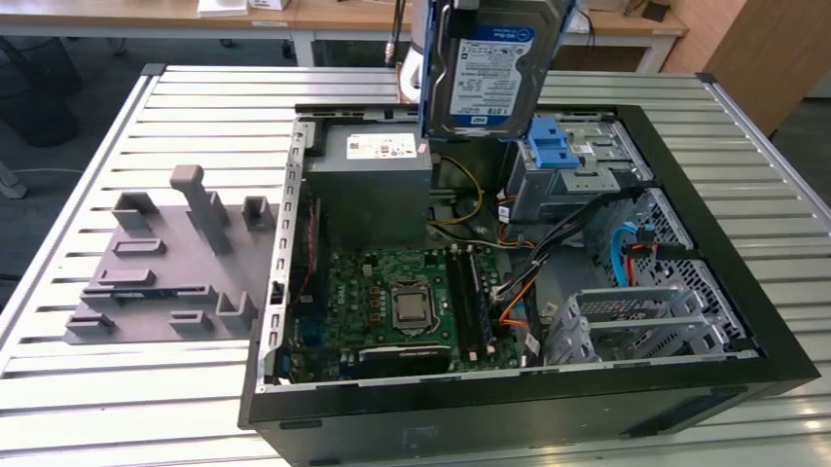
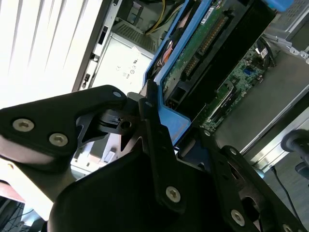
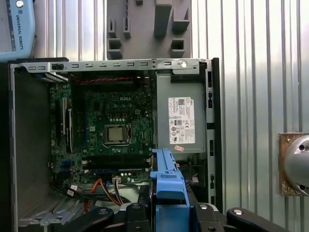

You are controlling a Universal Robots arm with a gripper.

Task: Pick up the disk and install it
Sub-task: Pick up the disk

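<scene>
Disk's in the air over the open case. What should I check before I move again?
1. Grip on the disk: ok, the gripper is shut on its blue rail.
2. Disk free of the case: ok, it hangs above it.
3. Disk attitude: cannot tell if right; upright, label toward the exterior camera.
4. Drive cage free: cannot tell; a blue latch piece sits on it.
5. Cables clear of the cage: not ok, black ones run right beside it.

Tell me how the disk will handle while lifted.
Likely stiff: the disk is a metal slab and hangs straight without sag. Metal-cased, so probably heavy for its size. The hand pinches its smooth blue rail, so it might slip or swing if jolted.
</scene>
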